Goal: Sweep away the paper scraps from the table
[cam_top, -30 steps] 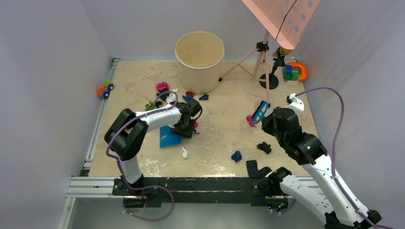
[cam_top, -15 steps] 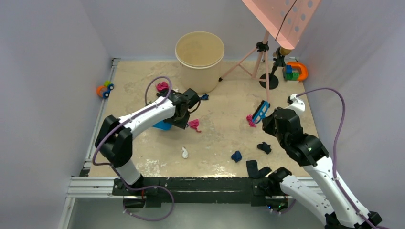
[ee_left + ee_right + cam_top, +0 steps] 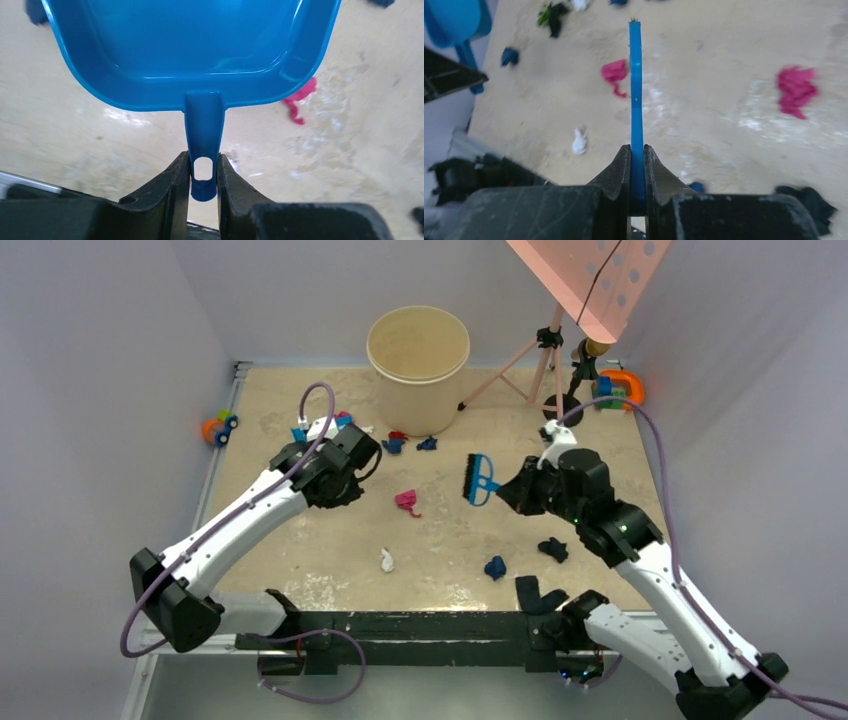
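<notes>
Movement on both sides marks the last second. The left arm has stretched out and carried the dustpan (image 3: 190, 50) from the middle of the desk (image 3: 300, 570) toward the far-left scraps near the bucket (image 3: 418, 365). The right arm has swung the brush (image 3: 478, 480) from the right side to the centre.

The left claw (image 3: 203, 170) is clamped on the dustpan's handle, and the right claw (image 3: 637, 155) is clamped on the brush handle. What shows of the pan looks empty.

The paper scraps lie loose on the desk: a pink scrap (image 3: 407, 502) between the two tools, a white one (image 3: 387, 560) and a dark blue one (image 3: 495, 567) nearer the front, and more by the bucket. Pan and brush are now held up on either side of the pink scrap, so a first sweep looks close, though nothing appears collected yet.
</notes>
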Robot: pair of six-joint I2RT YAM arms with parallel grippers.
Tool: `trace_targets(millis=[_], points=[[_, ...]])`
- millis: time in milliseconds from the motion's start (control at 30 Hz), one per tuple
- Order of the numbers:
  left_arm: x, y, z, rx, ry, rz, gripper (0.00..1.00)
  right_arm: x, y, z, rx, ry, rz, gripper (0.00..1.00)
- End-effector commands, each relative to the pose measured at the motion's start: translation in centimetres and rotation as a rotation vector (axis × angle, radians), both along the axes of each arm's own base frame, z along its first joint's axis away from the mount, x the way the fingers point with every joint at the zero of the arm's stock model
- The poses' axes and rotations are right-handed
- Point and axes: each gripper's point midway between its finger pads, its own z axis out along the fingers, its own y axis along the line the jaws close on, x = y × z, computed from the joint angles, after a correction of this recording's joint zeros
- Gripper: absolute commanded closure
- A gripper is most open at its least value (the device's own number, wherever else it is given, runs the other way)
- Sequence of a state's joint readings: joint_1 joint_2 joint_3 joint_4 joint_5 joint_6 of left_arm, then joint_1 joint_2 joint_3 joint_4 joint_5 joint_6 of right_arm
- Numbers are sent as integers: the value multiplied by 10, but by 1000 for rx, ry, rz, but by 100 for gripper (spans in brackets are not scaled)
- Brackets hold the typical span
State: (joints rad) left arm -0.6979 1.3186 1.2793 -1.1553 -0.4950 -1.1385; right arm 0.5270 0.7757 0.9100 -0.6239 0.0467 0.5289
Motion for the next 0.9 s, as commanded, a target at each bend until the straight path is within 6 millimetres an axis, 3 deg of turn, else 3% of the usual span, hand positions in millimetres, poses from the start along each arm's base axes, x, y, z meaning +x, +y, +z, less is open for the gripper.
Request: trace_targets(millis=[0, 267, 433, 600, 667, 767, 867], points=[[-15, 41, 24, 254, 14, -282, 90, -23, 78, 20, 182, 12, 451, 100], [-26, 107, 82, 378, -125, -135, 90, -47, 158, 2, 196, 144, 662, 100], [-27, 127, 112, 438, -238, -122, 96, -70, 203, -21, 145, 255, 756, 100], [-31, 139, 130, 447, -350, -102, 100, -80, 236, -60, 10, 372, 757, 100], [-32, 140, 133, 429, -396, -101, 100, -74, 238, -79, -48, 419, 712, 100], [-36, 145, 134, 409, -447, -78, 100, -55, 225, -104, -179, 450, 572, 100], [-39, 148, 133, 407, -468, -72, 100, -30, 187, -116, -382, 442, 383, 100]])
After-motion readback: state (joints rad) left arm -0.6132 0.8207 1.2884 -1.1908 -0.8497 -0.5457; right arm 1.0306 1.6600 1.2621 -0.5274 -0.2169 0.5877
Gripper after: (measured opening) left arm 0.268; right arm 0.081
